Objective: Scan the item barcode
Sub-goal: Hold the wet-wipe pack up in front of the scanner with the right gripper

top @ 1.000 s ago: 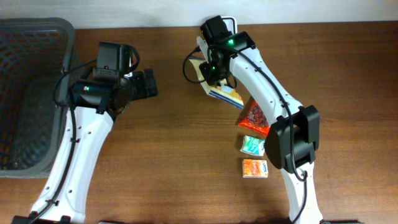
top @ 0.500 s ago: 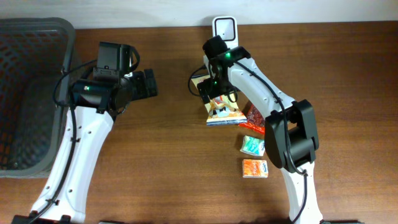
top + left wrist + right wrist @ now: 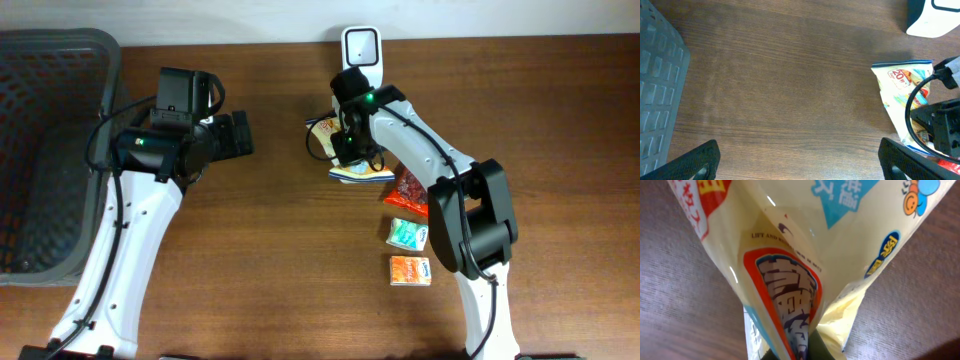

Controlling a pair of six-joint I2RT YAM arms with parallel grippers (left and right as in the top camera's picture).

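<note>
"LIFT AND" on the snack bag [image 3: 790,240]; "20" on its badge [image 3: 898,75]

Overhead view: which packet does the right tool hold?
The yellow packet, pinched in the right tool; the red packet, green packet and orange packet lie loose.

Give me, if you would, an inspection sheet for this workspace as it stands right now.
Surface: brown wooden table; no spills seen.
Job's things: yellow snack bag just in front of the white scanner; no barcode visible in any view.
Clutter: red packet, teal packet and orange packet lying in a row beside the right arm.
Pincers: left pincer open, holding nothing; right pincer shut on the snack bag.
Cables: black cable loops across the bag's side in the left wrist view.
Surroundings: grey basket at the table's left end; pale wall behind the scanner.
</note>
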